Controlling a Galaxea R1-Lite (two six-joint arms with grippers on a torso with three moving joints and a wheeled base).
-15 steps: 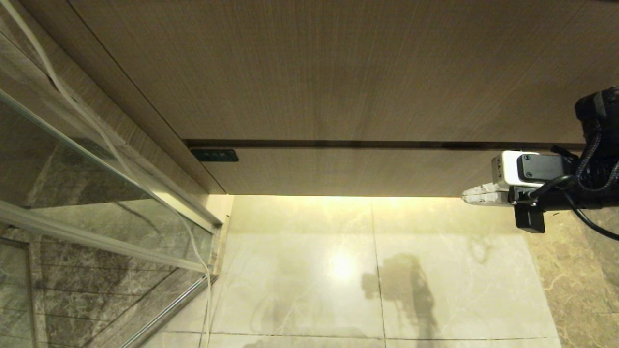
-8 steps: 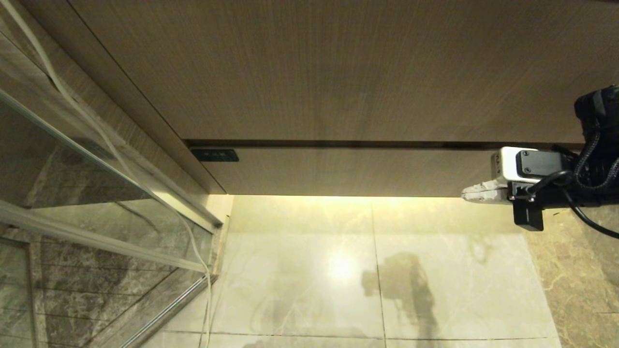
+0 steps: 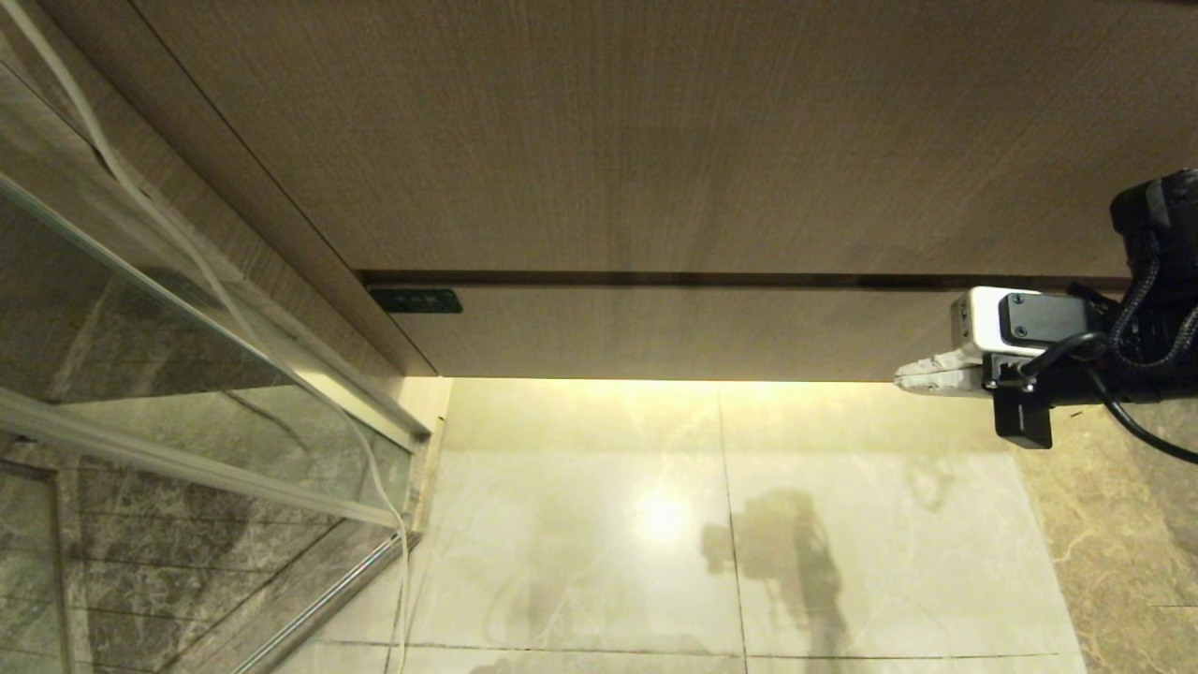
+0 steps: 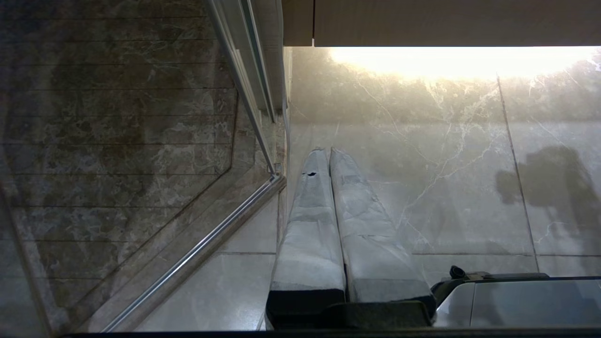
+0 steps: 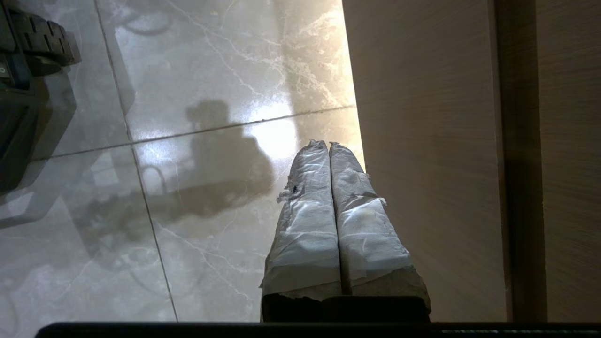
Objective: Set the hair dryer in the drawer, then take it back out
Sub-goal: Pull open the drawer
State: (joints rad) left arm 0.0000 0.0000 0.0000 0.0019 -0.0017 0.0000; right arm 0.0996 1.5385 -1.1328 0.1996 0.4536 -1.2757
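bathroom: glass shower screen point(image 3: 168, 309), marble floor point(image 3: 711, 524)

The drawer point(image 3: 674, 332) is shut, so its inside is hidden, and its right end lies behind the right gripper point(image 3: 900, 377). The small dark label point(image 3: 415, 300) is too small to read. The right arm point(image 3: 1156, 281) is cut off by the head view's right edge.

We see our right gripper point(image 3: 900, 377) about as high against the drawer point(image 3: 674, 332) front's lower edge as a second ago, its white wrist block at about the same height too, little differing
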